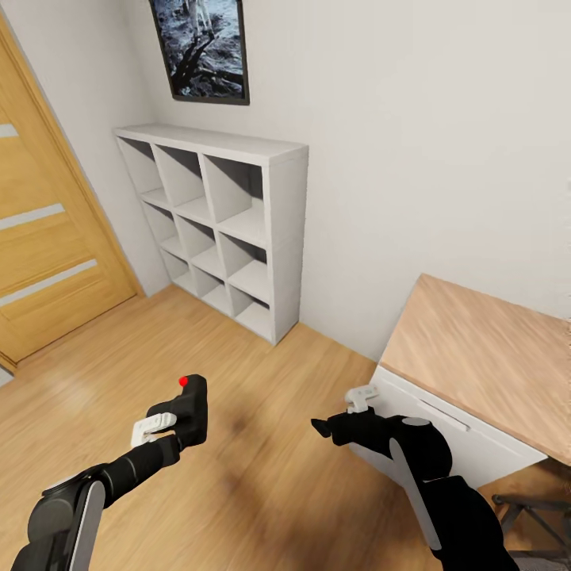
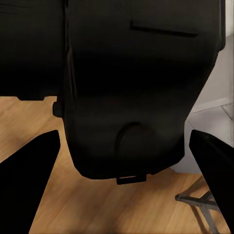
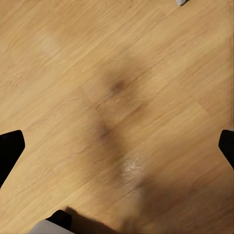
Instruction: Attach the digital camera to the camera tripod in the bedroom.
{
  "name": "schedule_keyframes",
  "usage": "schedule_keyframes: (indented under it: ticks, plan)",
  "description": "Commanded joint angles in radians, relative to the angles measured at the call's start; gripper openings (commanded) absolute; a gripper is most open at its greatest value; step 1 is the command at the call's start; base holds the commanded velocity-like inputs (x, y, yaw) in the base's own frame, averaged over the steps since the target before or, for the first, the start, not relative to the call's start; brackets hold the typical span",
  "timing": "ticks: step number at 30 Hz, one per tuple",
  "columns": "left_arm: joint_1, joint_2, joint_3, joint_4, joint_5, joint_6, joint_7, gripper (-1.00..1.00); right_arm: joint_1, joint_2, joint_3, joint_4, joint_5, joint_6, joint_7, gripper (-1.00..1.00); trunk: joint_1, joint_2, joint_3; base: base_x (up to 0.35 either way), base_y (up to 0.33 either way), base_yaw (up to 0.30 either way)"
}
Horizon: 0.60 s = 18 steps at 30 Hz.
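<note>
**Kai:** Two grippers were in frame. Left gripper [image 1: 184, 419] was clamped on the digital camera [image 1: 192, 411]. One camera, black, one red button on top, held out over the wood floor [image 1: 238, 373]. In the left wrist view the camera body [image 2: 131, 87] sat between both fingers [image 2: 29, 168], which flanked it on either side.

**Mo:** Right side?

**Kai:** Right gripper [image 1: 337, 428] was spread wide and held nothing. In its wrist view one fingertip [image 3: 9, 148] sat at each edge, well apart, with bare floor [image 3: 117, 97] between them and a dark shadow patch across the boards.

**Mo:** What was around them?

**Kai:** Head view: both arms reached forward over the floor, well apart from each other. One white cube shelf [image 1: 226, 230] stood against the wall, a three by three grid, nine open compartments. One dark framed picture [image 1: 202, 47] hung above it. One oak door [image 1: 47, 238] stood on the left with three pale horizontal strips. One white cabinet with a wood top [image 1: 484, 357] stood just beside the right arm, with one slim handle on its front.

**Mo:** Anything else?

**Kai:** Thin dark metal legs [image 1: 527, 507] showed low beside the cabinet. A similar grey leg [image 2: 197, 202] showed in the left wrist view. Couldn't tell what they belonged to.
</note>
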Motion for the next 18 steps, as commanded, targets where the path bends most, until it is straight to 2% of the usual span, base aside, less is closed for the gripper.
schedule_keyframes:
  ticks: [1,8,18]
  plan:
    - [-0.001,-0.001,0.002,-0.001,0.010,0.009,0.001,-1.00,-0.001,0.000,0.000,-0.001,-0.001,0.005,0.000,1.00,-0.004,0.007,0.004,0.000,0.000,-0.105]
    - [-0.001,-0.001,0.002,-0.001,0.010,0.009,0.001,-1.00,-0.003,-0.002,0.015,-0.001,-0.001,0.005,0.000,1.00,-0.031,0.056,0.037,0.000,0.000,-0.105]
    - [-0.001,-0.001,0.002,0.000,0.010,0.009,0.001,-1.00,-0.006,-0.005,0.008,-0.002,-0.001,0.005,0.002,1.00,-0.069,0.126,0.084,0.000,0.000,-0.108]
